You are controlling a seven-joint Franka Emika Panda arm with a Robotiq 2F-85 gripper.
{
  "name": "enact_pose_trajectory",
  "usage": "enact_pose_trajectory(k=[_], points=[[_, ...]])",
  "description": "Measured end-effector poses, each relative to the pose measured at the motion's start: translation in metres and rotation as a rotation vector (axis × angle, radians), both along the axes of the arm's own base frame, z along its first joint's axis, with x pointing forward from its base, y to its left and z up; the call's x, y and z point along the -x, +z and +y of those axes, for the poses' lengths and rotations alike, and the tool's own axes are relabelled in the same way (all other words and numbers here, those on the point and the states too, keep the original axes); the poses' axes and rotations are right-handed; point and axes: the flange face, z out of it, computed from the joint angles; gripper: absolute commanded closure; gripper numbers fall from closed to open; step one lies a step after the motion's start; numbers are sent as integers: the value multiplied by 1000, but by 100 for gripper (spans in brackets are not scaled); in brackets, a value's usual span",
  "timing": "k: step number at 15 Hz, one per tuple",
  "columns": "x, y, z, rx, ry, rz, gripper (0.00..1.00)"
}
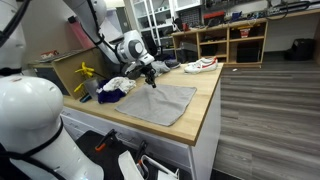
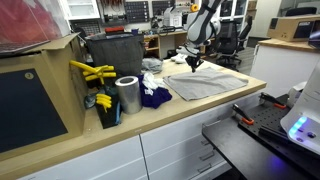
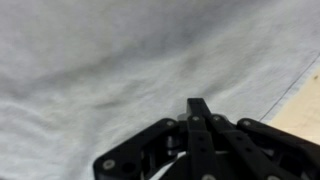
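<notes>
Wooden counter in a cluttered workshop carries the gray cloth, which lies opened out flat in an exterior view, with a heap of clothes just beside one edge. We see the gripper low over the cloth's far edge.

In an exterior view the gray cloth shows a few soft wrinkles. The gripper hangs at its back edge, and whether it touches we cannot tell. A metal can stands well apart.

In the wrist view the gripper has its fingers pressed together, pinching nothing we can see, with the gray cloth beneath.

We judge the spreading largely done, with only the wrinkles to smooth.
</notes>
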Motion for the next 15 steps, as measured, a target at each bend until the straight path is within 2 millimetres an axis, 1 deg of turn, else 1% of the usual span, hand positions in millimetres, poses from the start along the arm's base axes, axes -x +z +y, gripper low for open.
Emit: enact_pose_trajectory(k=[3,5,6,8,10,15], points=[[34,-2,-48,50,-19,56,100],[51,-9,-72,75,-25,91,100],[59,-15,-80,84,-27,109,100],[75,-27,-90,94,-28,146,100],[87,-35,-93,97,-26,175,100],[104,-48,-93,101,-18,217,100]])
